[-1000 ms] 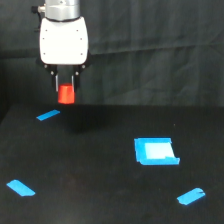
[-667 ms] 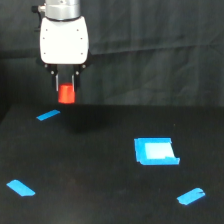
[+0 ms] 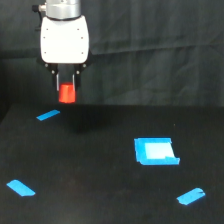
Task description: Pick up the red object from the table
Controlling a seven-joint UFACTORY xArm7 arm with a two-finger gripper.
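The red object (image 3: 67, 94), a small red-orange cylinder, hangs in the air above the black table (image 3: 100, 170) at the exterior view's upper left. My gripper (image 3: 67, 95) is shut on it, its two dark fingers (image 3: 58, 82) pressing its sides below the white gripper body. The cylinder's lower end sits a little above the table's far edge, with a faint shadow on the surface beneath it.
Blue tape strips lie on the table: one (image 3: 48, 115) just below and left of the gripper, one (image 3: 21, 188) at the near left, one (image 3: 191, 196) at the near right. A blue square patch (image 3: 156, 151) lies right of centre. A black curtain hangs behind.
The gripper with the red object has barely moved; the scene looks the same as one second ago.
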